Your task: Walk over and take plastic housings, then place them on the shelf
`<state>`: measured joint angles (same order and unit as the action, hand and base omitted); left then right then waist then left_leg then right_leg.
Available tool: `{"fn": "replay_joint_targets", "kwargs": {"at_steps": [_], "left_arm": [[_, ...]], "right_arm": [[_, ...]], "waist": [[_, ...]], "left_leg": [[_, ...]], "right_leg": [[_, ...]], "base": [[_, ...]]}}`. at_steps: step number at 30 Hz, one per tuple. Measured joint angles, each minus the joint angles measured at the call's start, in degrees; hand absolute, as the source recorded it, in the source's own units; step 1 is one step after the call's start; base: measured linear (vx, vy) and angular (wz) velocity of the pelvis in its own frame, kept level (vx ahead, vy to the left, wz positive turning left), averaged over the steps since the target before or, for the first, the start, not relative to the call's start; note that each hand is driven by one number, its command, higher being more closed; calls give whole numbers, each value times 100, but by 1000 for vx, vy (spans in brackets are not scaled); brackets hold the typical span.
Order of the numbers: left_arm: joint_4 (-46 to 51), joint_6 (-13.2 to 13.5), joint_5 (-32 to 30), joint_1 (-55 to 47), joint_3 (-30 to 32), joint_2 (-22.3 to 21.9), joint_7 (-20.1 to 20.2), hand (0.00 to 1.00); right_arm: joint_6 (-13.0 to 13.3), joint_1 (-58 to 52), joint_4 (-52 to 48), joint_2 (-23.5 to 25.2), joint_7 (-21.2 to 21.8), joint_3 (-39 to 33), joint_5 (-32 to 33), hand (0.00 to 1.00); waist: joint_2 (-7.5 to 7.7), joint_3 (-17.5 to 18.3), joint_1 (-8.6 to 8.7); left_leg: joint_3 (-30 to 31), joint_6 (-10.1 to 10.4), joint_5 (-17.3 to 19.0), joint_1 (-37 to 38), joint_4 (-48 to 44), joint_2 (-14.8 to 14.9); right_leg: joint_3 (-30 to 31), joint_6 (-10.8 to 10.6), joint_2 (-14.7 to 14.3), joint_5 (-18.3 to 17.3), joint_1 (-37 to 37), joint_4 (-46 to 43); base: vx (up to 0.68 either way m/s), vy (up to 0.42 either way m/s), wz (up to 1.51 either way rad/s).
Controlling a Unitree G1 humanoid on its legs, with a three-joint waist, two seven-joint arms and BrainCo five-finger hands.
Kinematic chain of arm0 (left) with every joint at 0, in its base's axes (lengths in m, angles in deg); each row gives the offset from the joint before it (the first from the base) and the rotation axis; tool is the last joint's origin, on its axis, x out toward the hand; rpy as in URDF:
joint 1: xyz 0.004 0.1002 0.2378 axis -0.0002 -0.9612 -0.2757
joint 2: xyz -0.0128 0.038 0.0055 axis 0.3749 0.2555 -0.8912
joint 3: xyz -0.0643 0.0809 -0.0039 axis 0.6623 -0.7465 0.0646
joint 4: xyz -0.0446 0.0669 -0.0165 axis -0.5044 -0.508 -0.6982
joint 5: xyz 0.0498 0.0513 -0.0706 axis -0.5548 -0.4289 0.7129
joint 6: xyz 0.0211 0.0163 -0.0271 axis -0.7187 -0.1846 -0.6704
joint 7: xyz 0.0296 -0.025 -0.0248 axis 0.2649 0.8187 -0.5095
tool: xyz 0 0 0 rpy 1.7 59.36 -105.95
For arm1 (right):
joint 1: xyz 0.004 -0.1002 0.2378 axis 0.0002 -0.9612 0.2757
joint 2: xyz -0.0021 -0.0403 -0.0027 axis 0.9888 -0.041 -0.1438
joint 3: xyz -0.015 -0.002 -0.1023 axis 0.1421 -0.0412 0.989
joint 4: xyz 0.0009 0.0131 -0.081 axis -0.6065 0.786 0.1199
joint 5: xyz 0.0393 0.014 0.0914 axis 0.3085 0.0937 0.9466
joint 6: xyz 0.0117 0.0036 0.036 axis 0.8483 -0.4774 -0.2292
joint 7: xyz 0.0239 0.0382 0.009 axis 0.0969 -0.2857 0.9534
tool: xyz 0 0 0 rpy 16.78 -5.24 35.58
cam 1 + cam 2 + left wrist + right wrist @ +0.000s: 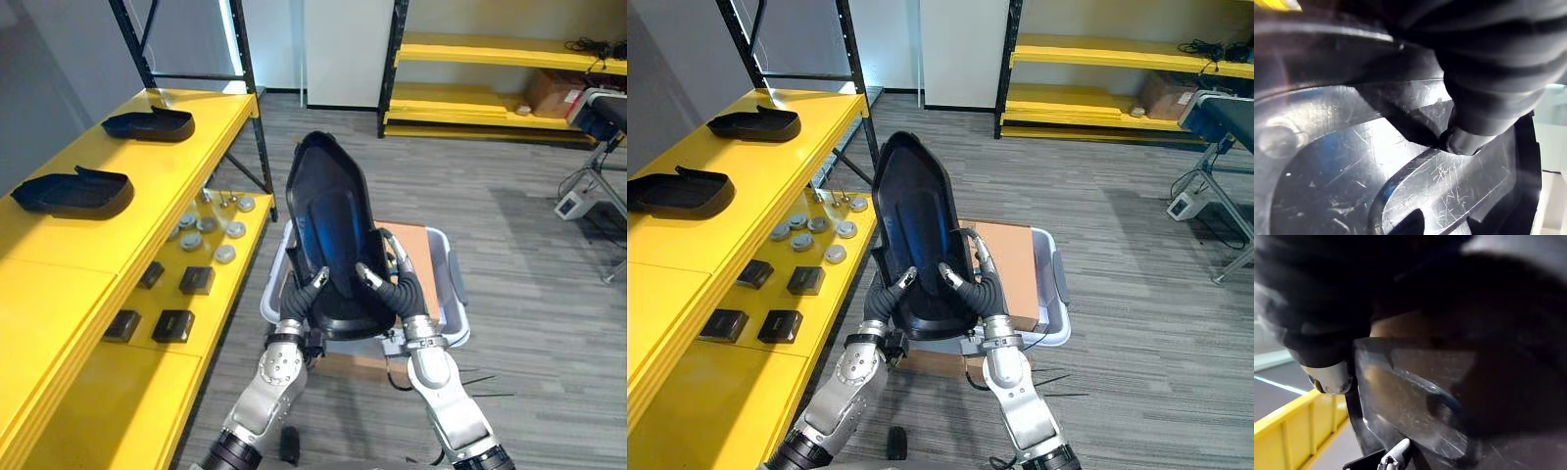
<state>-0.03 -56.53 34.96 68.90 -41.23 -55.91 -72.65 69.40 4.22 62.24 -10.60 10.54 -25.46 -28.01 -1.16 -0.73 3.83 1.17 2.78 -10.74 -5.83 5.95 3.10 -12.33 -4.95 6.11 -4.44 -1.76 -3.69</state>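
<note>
A large glossy black plastic housing (333, 235) is held upright in front of me, hollow side facing me. My left hand (302, 299) grips its lower left edge and my right hand (397, 289) grips its lower right edge, thumbs curled over the rim onto the inner face. The housing's shiny scratched inner surface (1352, 166) shows close in the left wrist view, its edge (1400, 396) in the right wrist view. Two more black housings (149, 124) (72, 192) lie on the top of the yellow shelf (59, 284) at my left.
The shelf's lower level carries several round grey parts (211, 230) and small black blocks (173, 324). A white bin (446, 294) with a cardboard box stands on the floor below the housing. Another yellow rack (490, 78) lines the far wall; a stand (598, 157) is at right.
</note>
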Motion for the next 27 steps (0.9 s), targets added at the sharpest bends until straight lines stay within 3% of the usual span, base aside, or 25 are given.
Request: {"fn": "replay_joint_targets", "kwargs": {"at_steps": [5, 8, 11, 13, 17, 19, 21, 22, 27], "left_arm": [[161, -24, -94, -350, 583, -128, -1, 100], [282, -25, -92, -665, 810, -170, 44, 100], [290, -26, -92, -906, 1061, -277, 144, 100], [291, -26, -93, -1013, 1215, -330, 204, 100], [299, -25, -92, -1170, 1362, -316, 279, 100], [302, -21, -88, -1198, 1467, -319, 416, 100], [309, -18, -87, -1277, 1522, -311, 562, 100], [317, -12, -87, -1351, 1527, -307, 631, 100], [381, 4, -87, -1625, 1554, -312, 757, 100]], "right_arm": [[496, -5, -640, 164, 7, -1578, 1098, 0], [805, -105, -557, 453, -44, -2779, 2138, 0], [1052, -404, 164, 618, -266, -3851, 2799, 0], [1046, -574, 912, 616, -413, -4254, 2902, 0], [746, -942, 2947, 517, -521, -4721, 2931, 0], [373, -1074, 4409, 456, -352, -4820, 2915, 0], [102, -1166, 5244, 481, -161, -4827, 2639, 0], [-50, -1241, 5625, 524, 8, -4830, 2521, 0], [-288, -1337, 6456, 769, 450, -4650, 2342, 0]], "waist": [[6, 6, 17], [-2, 17, 31], [0, 20, 78], [-5, 22, 129], [-64, 100, 166], [-107, 127, 163], [-103, 113, 174], [-83, 99, 173], [-59, 54, 148]], "left_leg": [[-12, -6, 10, -2, 0, -3], [-10, 0, 24, -23, 0, -4], [-10, -7, 29, -36, 0, -12], [-9, -7, 28, -39, 0, -12], [-38, 14, 51, -37, -2, -3], [-46, 20, 56, -32, -2, 2], [-20, 9, 56, 33, -1, 4], [-12, 1, 74, 91, -1, 2], [112, 17, 188, 246, 1, -23]], "right_leg": [[8, 5, 3, -7, -1, 23], [-5, 2, -2, -8, -12, 85], [-11, 8, 3, -5, -11, 97], [-14, 13, 2, -1, -9, 96], [10, 0, -4, 4, -8, 92], [14, 9, -14, -5, -40, 80], [-21, 23, -14, -34, -119, 76], [-37, 32, -14, -67, -183, 63], [-230, 26, 6, -322, -298, -125]], "base": [[0, 0, 0], [0, 0, 0], [0, 0, 0], [0, 0, 0], [0, 0, -2], [0, 0, 0], [0, -6, 5], [2, -16, 9], [-32, -25, 18]]}}
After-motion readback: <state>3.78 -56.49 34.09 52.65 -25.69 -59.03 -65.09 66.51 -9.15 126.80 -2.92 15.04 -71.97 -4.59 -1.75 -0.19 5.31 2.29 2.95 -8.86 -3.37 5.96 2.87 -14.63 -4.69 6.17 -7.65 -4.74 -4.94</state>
